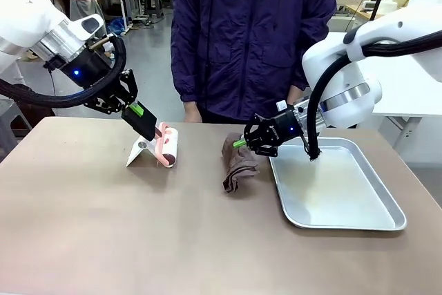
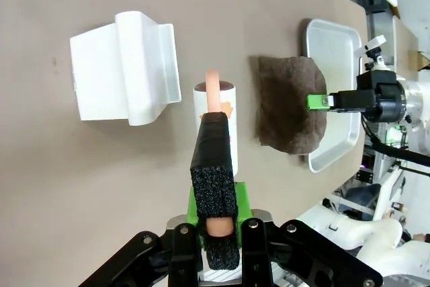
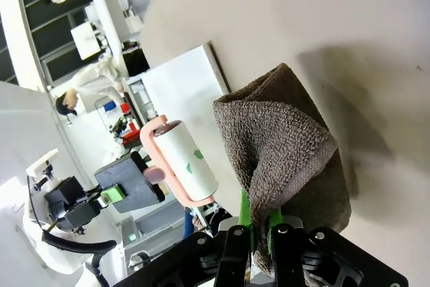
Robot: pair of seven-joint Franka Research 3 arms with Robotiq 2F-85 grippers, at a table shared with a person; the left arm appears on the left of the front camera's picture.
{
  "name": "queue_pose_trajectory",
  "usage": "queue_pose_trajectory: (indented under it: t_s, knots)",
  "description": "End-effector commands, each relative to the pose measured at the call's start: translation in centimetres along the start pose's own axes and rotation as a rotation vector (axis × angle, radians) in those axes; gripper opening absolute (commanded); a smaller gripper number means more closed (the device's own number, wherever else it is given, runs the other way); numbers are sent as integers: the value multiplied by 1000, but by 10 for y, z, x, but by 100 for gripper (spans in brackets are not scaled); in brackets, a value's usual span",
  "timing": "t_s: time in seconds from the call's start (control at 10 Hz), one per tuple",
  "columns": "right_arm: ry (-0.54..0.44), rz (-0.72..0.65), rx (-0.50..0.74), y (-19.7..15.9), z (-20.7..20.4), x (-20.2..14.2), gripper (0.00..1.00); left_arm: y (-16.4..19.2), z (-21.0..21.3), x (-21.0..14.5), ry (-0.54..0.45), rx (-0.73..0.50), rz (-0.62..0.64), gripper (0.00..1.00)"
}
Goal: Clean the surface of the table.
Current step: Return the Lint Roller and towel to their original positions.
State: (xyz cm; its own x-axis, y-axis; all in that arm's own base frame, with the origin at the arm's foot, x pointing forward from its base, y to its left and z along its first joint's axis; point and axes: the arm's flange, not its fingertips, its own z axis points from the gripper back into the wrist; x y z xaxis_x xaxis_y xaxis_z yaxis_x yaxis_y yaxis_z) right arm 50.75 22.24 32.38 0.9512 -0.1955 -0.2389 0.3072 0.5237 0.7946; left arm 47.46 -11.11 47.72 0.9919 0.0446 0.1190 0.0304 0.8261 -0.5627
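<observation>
Table point(image 1: 103, 233): wide rectangular top, smooth matte taupe-brown, spanning nearly the whole front view from the near edge to the person at the far side; a few faint small specks show on it in the wrist views
Left gripper point(image 1: 153, 131): clamped on the pink handle of a lint roller point(image 1: 168, 146), fingers tilted down toward the table left of centre; in the left wrist view point(image 2: 216, 166) the black foam-padded fingers pinch the handle, with the white roll beyond them
Lint roller: white roll with a pink frame, low over the table, just beside a white plastic stand point(image 1: 139, 153); whether the roll touches the top, cannot tell
Right gripper point(image 1: 239, 143): closed on a brown towel point(image 1: 238, 164), green pads pinching its upper edge; in the right wrist view point(image 3: 259, 230) the cloth hangs from between the fingers
Brown towel: terry weave, bunched, its lower part resting on the table just left of the tray
Tray point(image 1: 366, 222): shallow silver metal, on the table's right part
Person point(image 1: 252, 32): stands at the far edge in a dark purple jacket
</observation>
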Motion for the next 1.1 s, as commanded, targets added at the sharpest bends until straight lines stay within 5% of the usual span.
queue_pose_trajectory:
  t_s: [0.0,1.0]
  knots:
    - [1,38,-60,4,-8,0,9,-5,-16,22,35,10,-12,22]
    - [-3,-82,-76,-22,-26,19,9,20,-42,79,51,66,121,22]
